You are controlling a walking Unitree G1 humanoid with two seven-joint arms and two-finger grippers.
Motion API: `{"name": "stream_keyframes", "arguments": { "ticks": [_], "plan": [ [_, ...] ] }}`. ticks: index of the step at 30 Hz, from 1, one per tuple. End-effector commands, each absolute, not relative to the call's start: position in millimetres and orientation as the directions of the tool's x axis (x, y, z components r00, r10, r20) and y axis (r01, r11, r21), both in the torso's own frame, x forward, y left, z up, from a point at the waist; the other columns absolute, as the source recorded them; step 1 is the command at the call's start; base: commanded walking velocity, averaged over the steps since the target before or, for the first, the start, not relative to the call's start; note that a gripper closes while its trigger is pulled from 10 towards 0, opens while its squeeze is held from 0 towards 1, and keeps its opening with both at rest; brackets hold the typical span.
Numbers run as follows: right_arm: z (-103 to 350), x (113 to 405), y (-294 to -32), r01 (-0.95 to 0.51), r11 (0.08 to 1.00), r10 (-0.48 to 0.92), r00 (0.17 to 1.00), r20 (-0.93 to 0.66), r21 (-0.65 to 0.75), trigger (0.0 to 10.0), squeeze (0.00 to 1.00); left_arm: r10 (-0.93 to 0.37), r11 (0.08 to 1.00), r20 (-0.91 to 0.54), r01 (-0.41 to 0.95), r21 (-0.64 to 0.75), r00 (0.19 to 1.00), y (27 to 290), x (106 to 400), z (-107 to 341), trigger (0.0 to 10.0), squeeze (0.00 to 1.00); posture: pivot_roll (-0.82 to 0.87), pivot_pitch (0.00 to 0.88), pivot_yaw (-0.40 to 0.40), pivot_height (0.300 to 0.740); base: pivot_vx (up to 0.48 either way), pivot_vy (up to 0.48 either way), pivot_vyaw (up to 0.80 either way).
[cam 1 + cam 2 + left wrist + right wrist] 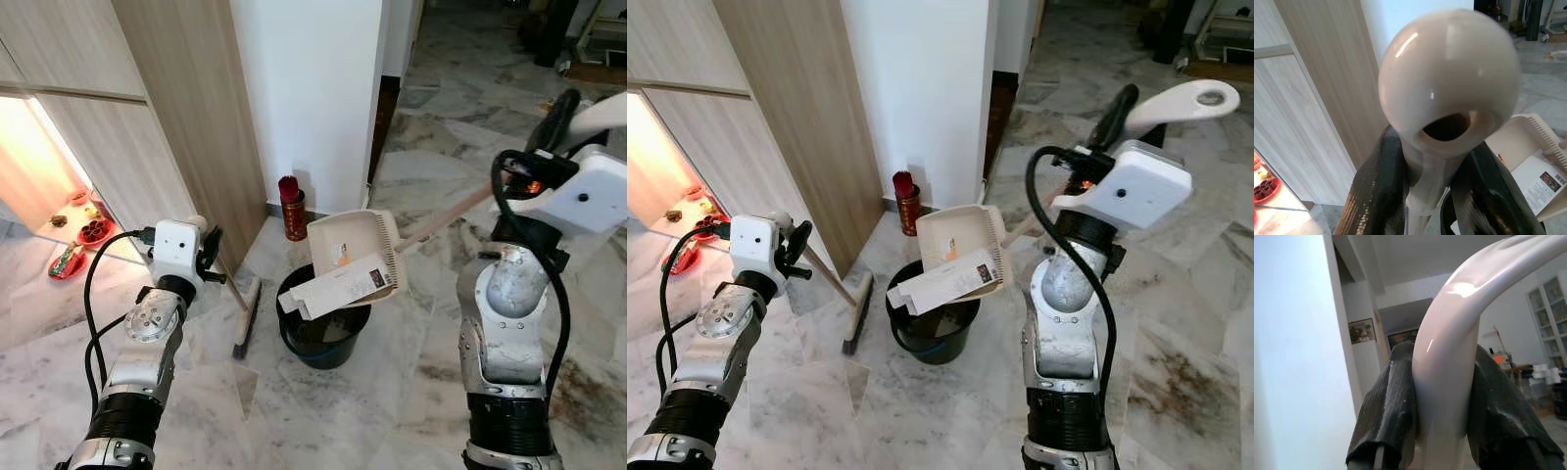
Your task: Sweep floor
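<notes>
A cream plastic dustpan [355, 247] is held tilted above a round black bucket [324, 330] standing on the grey-veined marble floor [392, 401]. A white printed paper carton [341, 285] lies across the dustpan lip. The dustpan's long handle [446, 217] is gripped by the right gripper [554, 122]. A broom's brush head [246, 315] rests on the floor beside the bucket, its stick gripped by the left gripper [208, 257]. A red cylindrical container [292, 209] stands against the white wall [313, 88].

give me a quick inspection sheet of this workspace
surface: marble floor, bare patches stained
job's things: dustpan tilted over black bucket, paper packet sliding from it; broom head on floor
clutter: red can by white wall
grippers: left gripper shut on broom handle; right gripper shut on dustpan handle
cables: black cables along both arms
surroundings: wooden cabinet, red dishes in lit niche
</notes>
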State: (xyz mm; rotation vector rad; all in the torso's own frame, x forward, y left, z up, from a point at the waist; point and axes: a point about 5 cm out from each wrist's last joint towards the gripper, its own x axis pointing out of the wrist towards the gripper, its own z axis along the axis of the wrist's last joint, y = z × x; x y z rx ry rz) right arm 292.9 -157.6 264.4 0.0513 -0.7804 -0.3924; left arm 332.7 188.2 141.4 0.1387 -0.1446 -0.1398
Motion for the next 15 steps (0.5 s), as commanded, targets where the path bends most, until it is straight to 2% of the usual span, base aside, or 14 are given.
{"name": "stream_keyframes", "arguments": {
  "ticks": [1, 15],
  "plan": [
    [292.2, 280.2, -149.4, 0.266, 0.94, -0.329, 0.535, 0.778, 0.215, 10.0, 0.0, -0.158, 0.979, 0.206, 0.125, 0.163, 0.966, 188.0, 331.4, 155.4, 10.0, 0.0, 0.1, 0.07, 0.045, 0.74, 0.0, 0.0, 0.0],
    [298.3, 277.1, -137.7, 0.227, 0.966, -0.227, 0.515, 0.826, 0.124, 10.0, 0.0, -0.166, 0.978, 0.213, 0.134, 0.157, 0.963, 185.4, 331.4, 155.2, 10.0, 0.0, 0.09, 0.063, 0.041, 0.74, 0.0, 0.0, 0.0]
  ]
}}
